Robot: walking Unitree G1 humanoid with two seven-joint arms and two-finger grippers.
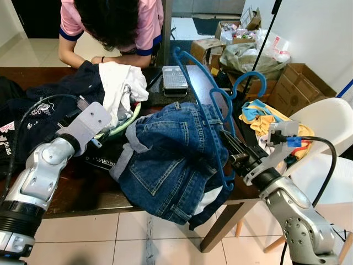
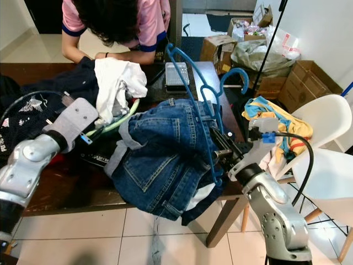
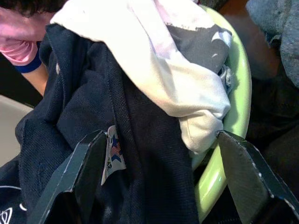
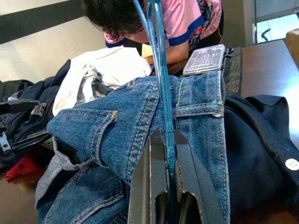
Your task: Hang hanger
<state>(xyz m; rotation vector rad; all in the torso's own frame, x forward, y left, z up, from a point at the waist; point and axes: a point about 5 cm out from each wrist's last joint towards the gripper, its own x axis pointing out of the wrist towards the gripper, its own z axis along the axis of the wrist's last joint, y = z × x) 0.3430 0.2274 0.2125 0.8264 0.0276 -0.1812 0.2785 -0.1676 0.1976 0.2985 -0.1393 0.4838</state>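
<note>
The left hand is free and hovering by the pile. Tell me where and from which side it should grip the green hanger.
Grip the green hanger on its bare curved edge beside the white shirt, coming from the robot's side. That arc pokes out uncovered, and the open left hand already straddles it; the rest lies buried under clothes. The right hand is shut on the blue hanger.

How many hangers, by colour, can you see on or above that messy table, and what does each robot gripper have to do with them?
Blue plastic hanger, clamped in the right gripper: 1
Light green plastic hanger, under the white shirt, in front of the open left gripper: 1
Total: 2
</note>
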